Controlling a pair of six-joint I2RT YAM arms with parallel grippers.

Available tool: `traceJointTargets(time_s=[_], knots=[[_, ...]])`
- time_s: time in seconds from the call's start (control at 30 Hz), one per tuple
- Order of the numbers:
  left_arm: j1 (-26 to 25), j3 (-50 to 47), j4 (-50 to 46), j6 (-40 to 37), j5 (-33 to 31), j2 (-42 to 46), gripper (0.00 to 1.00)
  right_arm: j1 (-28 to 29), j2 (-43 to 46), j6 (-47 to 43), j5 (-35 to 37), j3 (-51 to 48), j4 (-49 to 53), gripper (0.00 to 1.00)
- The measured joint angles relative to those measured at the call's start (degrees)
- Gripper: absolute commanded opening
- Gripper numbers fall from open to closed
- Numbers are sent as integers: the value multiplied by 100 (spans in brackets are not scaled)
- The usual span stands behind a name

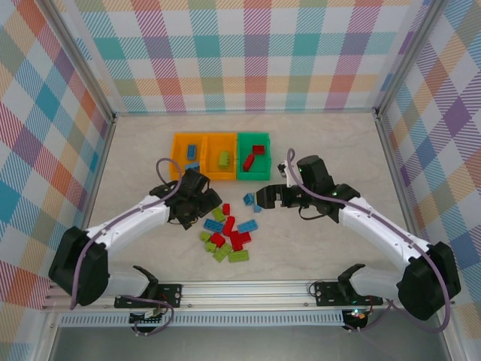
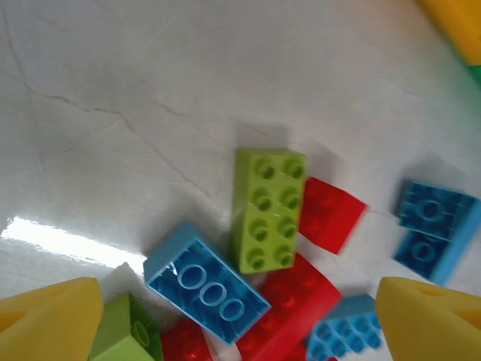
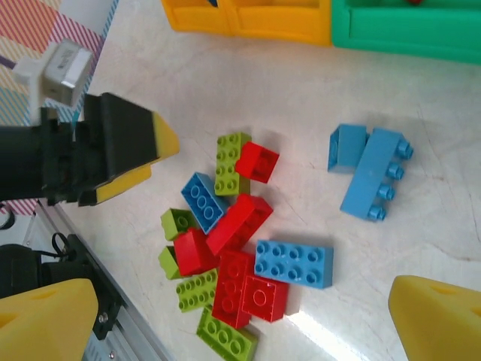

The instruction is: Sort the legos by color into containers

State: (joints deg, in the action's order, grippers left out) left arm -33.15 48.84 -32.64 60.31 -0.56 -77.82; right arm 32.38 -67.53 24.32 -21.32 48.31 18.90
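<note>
The legos lie in a loose heap of red, blue and lime at the centre of the top view. Two blue bricks sit apart at the heap's upper right. Above it, three bins stand in a row. The left orange bin holds blue pieces, the middle orange bin holds a lime one, and the green bin holds red ones.

The left gripper hangs at the heap's upper-left edge, fingers spread and gripping nothing. The right gripper is just right of the two blue bricks, also spread wide and empty.

The table is pale and stone-like, with faint veins. Pastel plaid walls enclose three sides, and a metal rail crosses the bottom.
</note>
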Motion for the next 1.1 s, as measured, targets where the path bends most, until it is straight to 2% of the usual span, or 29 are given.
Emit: traceJointTargets(time_s=[0.3,0.57,0.7,0.9,1.0,1.1], knots=[[2,352,330,284,-37,-1272,78,0,140,74,-20,-39,-81,100],[2,688,595,129,52,-1843,66,0,140,146,68,-39,-94,100],[7,728,522,33,52,-1926,55,0,205,199,120,-37,-90,100],[4,728,369,-120,-92,-1934,34,0,387,245,81,-39,-92,100],[4,717,323,-188,-203,-1845,27,4,389,229,-114,-39,-92,100],[4,682,177,-315,-431,-1613,25,63,380,184,-282,-37,-85,100]])
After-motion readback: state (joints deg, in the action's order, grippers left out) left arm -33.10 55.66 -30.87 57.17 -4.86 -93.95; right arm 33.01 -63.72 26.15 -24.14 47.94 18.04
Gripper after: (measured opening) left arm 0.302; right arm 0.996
